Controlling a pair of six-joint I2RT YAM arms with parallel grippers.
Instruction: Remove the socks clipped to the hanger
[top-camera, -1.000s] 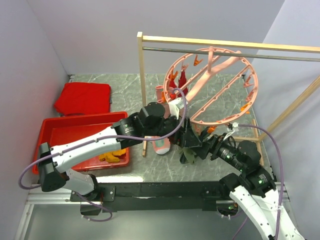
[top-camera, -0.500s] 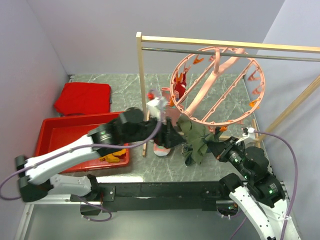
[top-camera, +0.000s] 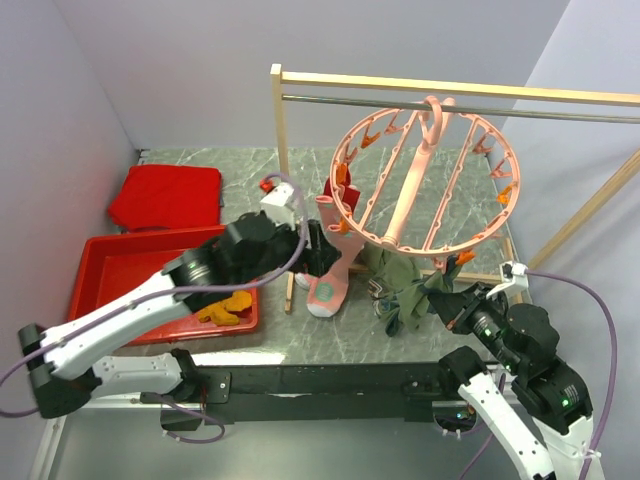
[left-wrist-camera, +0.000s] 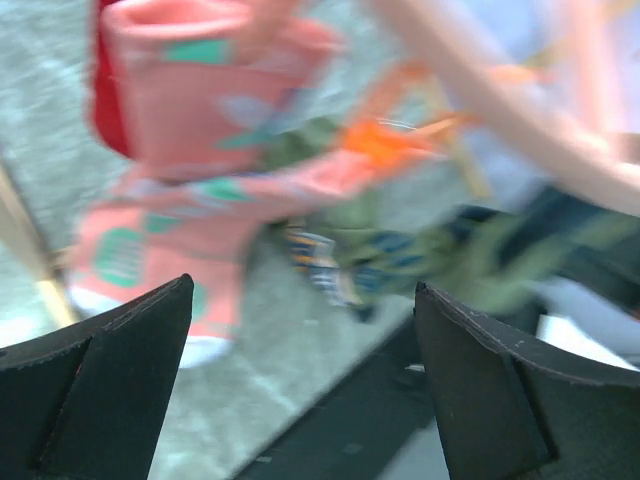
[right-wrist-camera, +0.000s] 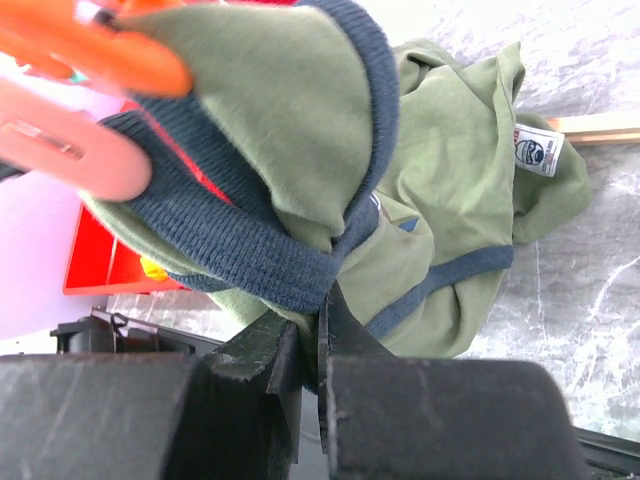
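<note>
The olive-green garment (right-wrist-camera: 440, 190) with navy trim hangs bunched under the near rim of the round pink hanger (top-camera: 410, 195). The right wrist view shows an orange clip (right-wrist-camera: 110, 45) against its cuff and the right gripper (right-wrist-camera: 322, 310) pinching its fabric. The pink sock (top-camera: 330, 275) with teal marks hangs at the hanger's left side. The blurred left wrist view shows it beyond the left gripper (left-wrist-camera: 302, 290), whose fingers are spread wide and hold nothing. The overhead view shows 1 mustard sock (top-camera: 225, 308) in the red bin (top-camera: 100, 260).

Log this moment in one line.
left fingers: open, empty | right fingers: shut on olive green garment | pink sock: hanging from hanger
</note>
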